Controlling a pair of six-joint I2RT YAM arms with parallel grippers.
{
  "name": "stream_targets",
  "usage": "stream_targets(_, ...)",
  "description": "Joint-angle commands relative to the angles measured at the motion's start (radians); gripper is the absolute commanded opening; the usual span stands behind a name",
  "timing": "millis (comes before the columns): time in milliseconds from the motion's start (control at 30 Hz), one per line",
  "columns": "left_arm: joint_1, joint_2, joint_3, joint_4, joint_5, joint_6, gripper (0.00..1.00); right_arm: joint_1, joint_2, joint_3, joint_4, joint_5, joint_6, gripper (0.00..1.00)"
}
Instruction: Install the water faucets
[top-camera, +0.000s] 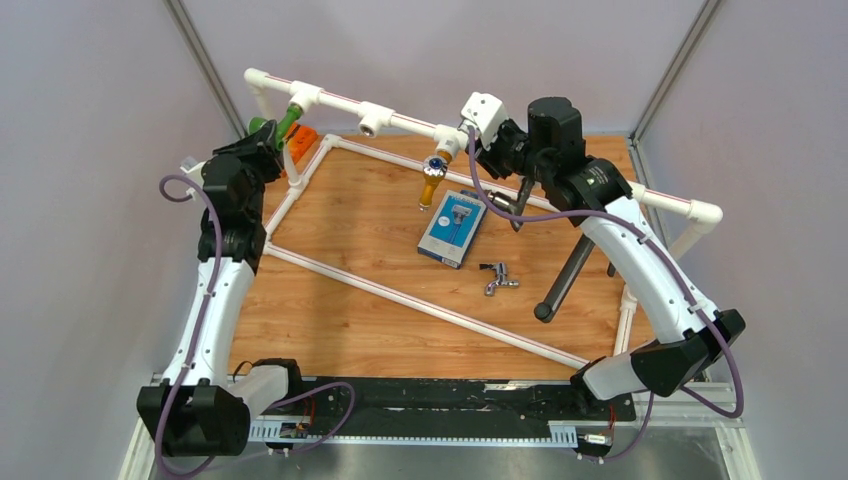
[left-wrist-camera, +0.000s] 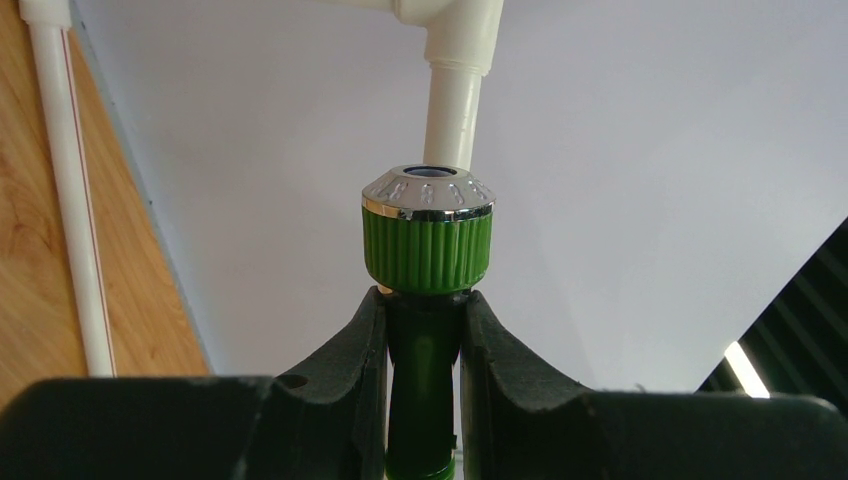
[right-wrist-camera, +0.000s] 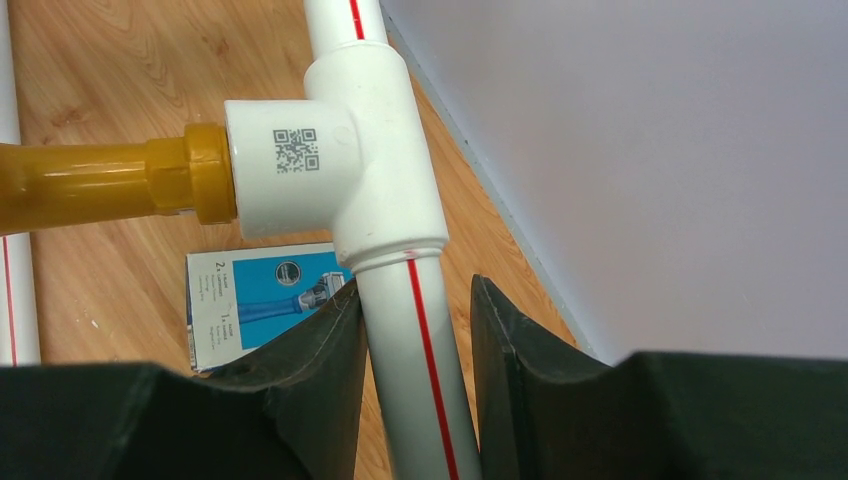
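The left arm (top-camera: 205, 310) rises from its base at the lower left of the top view and bends toward the upper left. The left gripper (left-wrist-camera: 424, 315) is closed on the stem of the green faucet (left-wrist-camera: 427, 245), with one finger on each side. The right arm (top-camera: 640, 260) goes from the lower right up to the upper middle. The right gripper (right-wrist-camera: 415, 290) is closed around the white pipe (right-wrist-camera: 425, 400), and both fingers touch it.

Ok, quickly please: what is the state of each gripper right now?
Left gripper: closed, holding the green faucet by its neck.
Right gripper: closed around the white pipe.
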Motion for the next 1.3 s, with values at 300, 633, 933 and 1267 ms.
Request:
stream_targets(300,0.007,0.002,-0.103,0.181,-0.009,-0.083,0.00,0.047,-0.016,-0.056,-0.102,-0.089,0.214,0.00)
stream_targets(633,0.008,0.036,-0.155,0.198,0.034,-0.207,0.00,0.056,-0.010,-0.056,-0.102,-0.089,0.214,0.00)
stream_targets(933,0.001,0.047,-0.051,0.118,0.039,-0.213,0.00,0.063,-0.007,-0.055,-0.102,-0.097,0.214,0.00)
stream_targets(1267,-0.019,0.038,-0.012,0.081,-0.024,-0.158,0.00,0.075,-0.007,-0.056,-0.102,-0.100,0.216,0.00)
